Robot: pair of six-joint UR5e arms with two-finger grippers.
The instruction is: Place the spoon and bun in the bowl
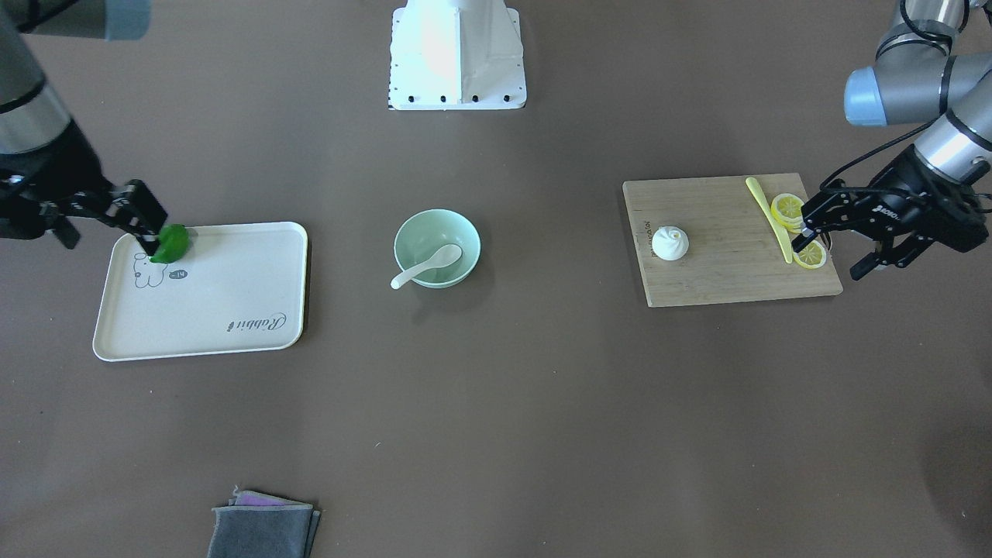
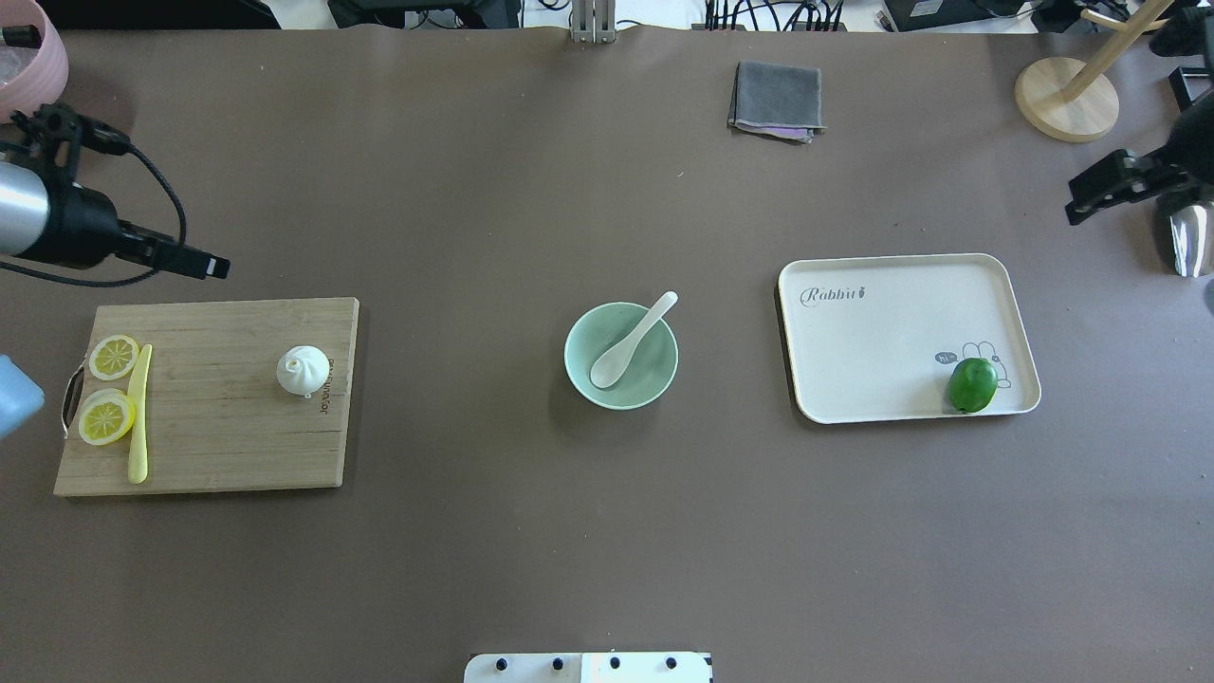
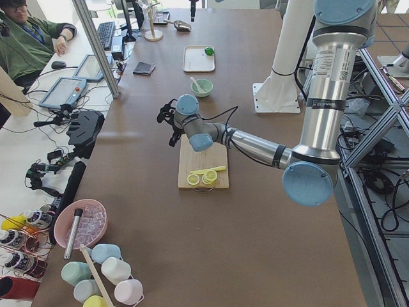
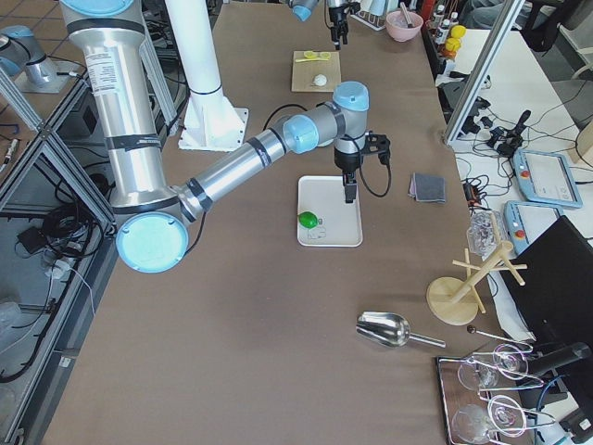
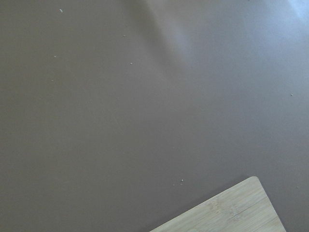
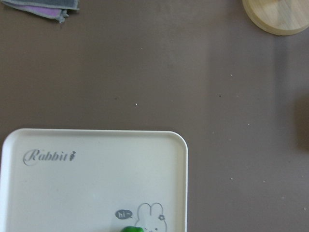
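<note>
The bun (image 2: 303, 370) sits upright on the bamboo cutting board (image 2: 209, 427), at the end nearest the mint bowl (image 2: 654, 375), which already holds the soup spoon (image 2: 631, 343) with its handle over the rim. The left gripper (image 1: 828, 256), fingers spread wide, hovers by the board's outer end and is the nearer arm, so the bun lies inward from it. Bare board surrounds the bun, with the knife (image 2: 139, 413) and lemon slices (image 2: 106, 415) well apart. The right gripper is wide open
</note>
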